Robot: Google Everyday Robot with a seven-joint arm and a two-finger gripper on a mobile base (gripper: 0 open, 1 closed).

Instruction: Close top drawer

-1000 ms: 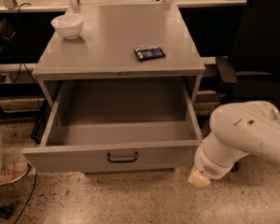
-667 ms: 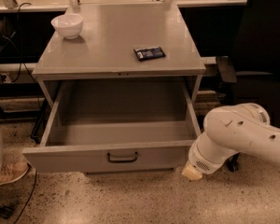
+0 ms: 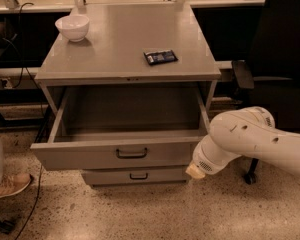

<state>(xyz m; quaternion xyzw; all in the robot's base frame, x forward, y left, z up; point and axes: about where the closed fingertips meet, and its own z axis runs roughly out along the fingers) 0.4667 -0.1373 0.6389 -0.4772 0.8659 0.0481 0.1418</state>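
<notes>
Top drawer (image 3: 90,156): open, but less far out than a moment ago; gripper (image 3: 195,172) at its front right corner.
You have the drawer pulled out of the grey cabinet (image 3: 125,39), its front panel and dark bar handle (image 3: 131,153) facing the camera; the panel has gone back toward the cabinet since the earlier view, and the second drawer (image 3: 155,176) now shows beneath it. The gripper, at the end of the white arm (image 3: 250,139), has moved left and up and now sits against or just beside the panel's lower right end; contact cannot be confirmed. It is shut; you cannot tell whether it holds anything. Unchanged on the cabinet top: white bowl (image 3: 72,27) at back left, dark packet (image 3: 160,57) right of centre. Black chair (image 3: 280,59) stands to the right.
</notes>
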